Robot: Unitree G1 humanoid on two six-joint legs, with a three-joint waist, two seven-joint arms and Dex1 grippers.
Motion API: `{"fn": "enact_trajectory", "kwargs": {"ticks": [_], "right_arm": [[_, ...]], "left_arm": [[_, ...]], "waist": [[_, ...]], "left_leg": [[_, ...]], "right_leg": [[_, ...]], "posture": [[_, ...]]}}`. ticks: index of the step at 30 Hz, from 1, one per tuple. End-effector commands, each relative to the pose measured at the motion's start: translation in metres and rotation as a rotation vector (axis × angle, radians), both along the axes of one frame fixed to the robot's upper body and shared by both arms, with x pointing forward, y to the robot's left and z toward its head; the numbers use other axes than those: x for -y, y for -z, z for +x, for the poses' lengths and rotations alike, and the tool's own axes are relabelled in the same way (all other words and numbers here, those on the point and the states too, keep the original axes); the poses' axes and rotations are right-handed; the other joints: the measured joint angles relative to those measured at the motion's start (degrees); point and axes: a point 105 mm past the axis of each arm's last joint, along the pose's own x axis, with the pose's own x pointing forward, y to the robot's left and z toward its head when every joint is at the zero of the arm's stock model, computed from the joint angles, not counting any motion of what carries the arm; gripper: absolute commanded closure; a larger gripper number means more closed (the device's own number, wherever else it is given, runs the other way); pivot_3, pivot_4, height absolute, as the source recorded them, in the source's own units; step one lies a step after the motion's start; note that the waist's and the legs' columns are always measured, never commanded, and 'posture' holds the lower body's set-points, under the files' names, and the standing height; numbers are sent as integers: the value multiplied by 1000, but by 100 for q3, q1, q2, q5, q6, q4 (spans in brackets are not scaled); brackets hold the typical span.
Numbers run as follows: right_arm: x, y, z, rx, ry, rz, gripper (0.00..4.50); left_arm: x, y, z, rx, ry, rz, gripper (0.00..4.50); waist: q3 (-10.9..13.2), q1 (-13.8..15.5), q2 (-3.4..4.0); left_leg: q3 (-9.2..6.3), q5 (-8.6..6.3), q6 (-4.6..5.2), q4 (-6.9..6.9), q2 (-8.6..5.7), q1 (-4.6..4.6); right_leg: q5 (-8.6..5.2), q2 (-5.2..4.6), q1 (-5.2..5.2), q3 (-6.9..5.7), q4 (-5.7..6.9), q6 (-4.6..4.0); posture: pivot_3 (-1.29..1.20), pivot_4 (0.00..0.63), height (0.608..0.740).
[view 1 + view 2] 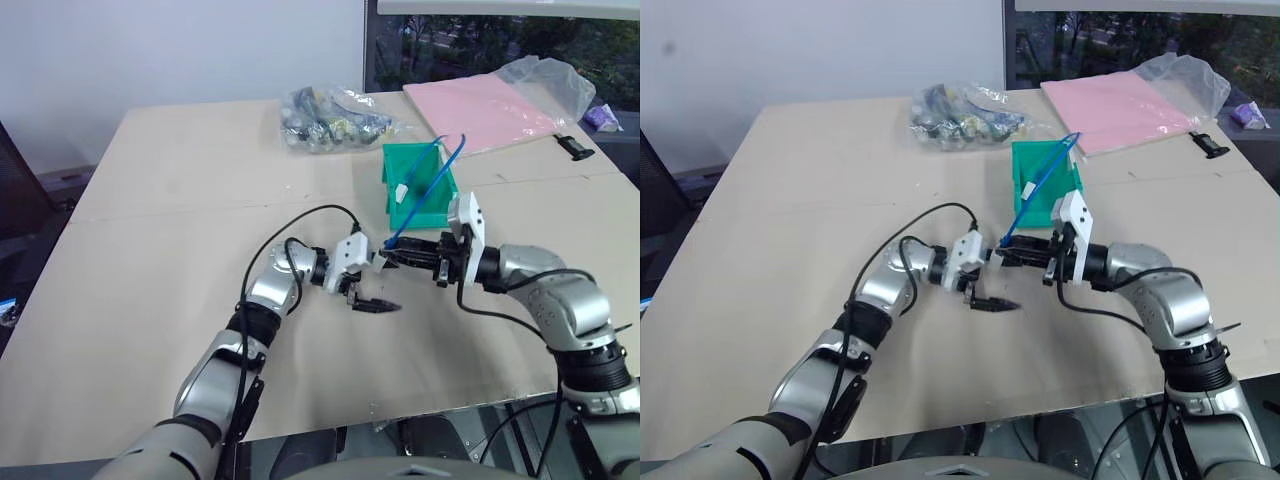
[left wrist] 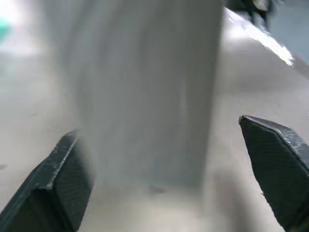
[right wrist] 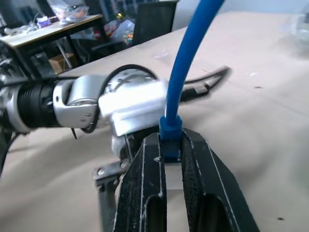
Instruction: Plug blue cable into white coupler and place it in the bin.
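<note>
From the head views, the right gripper [image 1: 392, 255] is clamped on the near end of the blue cable [image 1: 425, 195], holding it near the middle of the table [image 1: 150, 300]. From there the cable's long axis rises and slants toward the far right corner, its free end arching over the green bin [image 1: 420, 180], which sits just beyond the gripper toward the far edge. So the bin lies straight ahead of the right arm, the nearer one. The left gripper [image 1: 372, 300] hangs beside it, fingers spread and empty.

The left wrist view shows the left fingers [image 2: 53, 183] wide apart with nothing gripped between them.

In the right wrist view, the right fingers [image 3: 145, 188] pinch the cable's blue plug boot, with something white, likely the white coupler [image 3: 173, 176], just below it between them.
</note>
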Motion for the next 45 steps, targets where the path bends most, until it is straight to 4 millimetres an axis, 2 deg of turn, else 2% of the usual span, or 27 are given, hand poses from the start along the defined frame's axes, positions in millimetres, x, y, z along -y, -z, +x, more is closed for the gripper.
{"fn": "enact_trajectory", "kwargs": {"ticks": [1, 3, 7, 10, 15, 16, 19, 20, 23, 24, 25, 28, 32, 35, 38, 42, 45], "right_arm": [[15, -27, 18, 12, 39, 17, 4500], [22, -33, 36, 10, 79, -6, 4500], [34, -48, 74, -14, 163, -12, 4500], [39, -52, 99, -39, 223, -42, 4500], [34, -44, 129, -25, 295, -136, 4500], [35, -45, 135, -12, 332, -143, 3867], [46, -57, 155, 60, 501, -134, 2669], [53, -64, 161, 102, 565, -138, 2130], [68, -76, 168, 205, 671, -179, 532], [73, -78, 168, 220, 690, -184, 170], [77, -78, 168, 229, 698, -191, 29], [90, -75, 163, 237, 684, -202, 29], [103, -73, 145, 284, 622, -179, 29], [108, -61, 114, 297, 564, -109, 29], [109, -44, 74, 298, 501, -33, 29], [113, -5, 28, 236, 474, -6, 29], [113, 25, -2, 204, 429, -47, 29]], "left_arm": [[-6, -53, 5, 73, -136, -107, 135], [-10, -77, 6, 88, -230, -143, 135], [-15, -103, 7, 96, -383, -152, 135], [-16, -111, 9, 95, -485, -135, 135], [-11, -114, 11, 69, -568, -175, 135], [-10, -113, 12, 67, -574, -174, 0], [-9, -111, 14, 67, -589, -171, 0], [-9, -112, 15, 64, -591, -180, 0], [-13, -110, 17, 49, -600, -188, 0], [-15, -109, 17, 50, -606, -186, 0], [-16, -108, 18, 52, -610, -184, 0], [-21, -109, 16, 72, -609, -187, 0], [-34, -107, 12, 127, -639, -181, 0], [-54, -98, -1, 116, -690, -215, 0], [-78, -74, -15, 102, -757, -159, 0], [-100, -46, -41, 98, -829, -120, 0], [-106, -24, -61, 58, -855, -96, 0]], "waist": [[3, -6, 0], [6, 1, 0], [9, 2, 2], [17, -1, 7], [18, -17, 8], [19, -20, 9], [23, -29, 15], [25, -24, 18], [28, -17, 20], [28, -20, 20], [28, -24, 20], [29, -36, 22], [31, -41, 24], [32, -65, 27], [34, -87, 31], [41, -76, 41], [42, -2, 45]], "left_leg": [[1, 0, 0, -1, 0, 0], [1, 0, 0, -6, 1, 1], [9, 0, 0, -8, 1, 2], [16, 0, -1, -10, 0, 2], [17, 1, -2, -16, 1, 0], [20, 1, -2, -16, 1, 1], [20, 2, -4, -18, 1, -1], [20, 3, -6, -17, 1, -3], [18, 6, -10, -16, -1, -19], [19, 6, -10, -16, -1, -19], [19, 6, -10, -17, -1, -19], [20, 6, -10, -18, -1, -19], [20, 6, -10, -18, 0, -18], [20, 6, -10, -17, 2, -19], [17, 5, -10, -19, 5, -22], [20, 5, -9, -20, 1, -19], [25, 3, -7, -22, 0, 8]], "right_leg": [[0, 2, -3, 2, 0, 0], [0, 1, -5, 3, 1, 0], [0, 1, -4, 5, 0, 0], [0, 1, -7, 10, -1, 0], [0, 1, -10, 10, -8, -1], [0, 1, -10, 11, -8, -1], [1, 0, -14, 12, -8, -1], [1, -1, -17, 11, -7, -1], [1, -2, -30, 9, -6, -2], [1, -2, -31, 9, -7, -2], [1, -2, -31, 8, -7, -2], [1, -1, -31, 9, -8, -2], [1, -1, -31, 10, -6, -1], [1, -1, -32, 12, -5, -1], [0, 1, -42, 11, -4, -2], [2, -2, -47, 21, 2, -2], [2, -2, -20, 27, 2, -3]], "posture": [[0, 150, 740], [0, 150, 740], [0, 150, 740], [0, 150, 740], [0, 150, 740], [0, 150, 740], [0, 150, 740], [0, 150, 740], [0, 150, 740], [0, 150, 740], [0, 150, 740], [0, 150, 740], [0, 150, 740], [0, 150, 740], [0, 150, 740], [0, 150, 740], [0, 150, 740]]}}
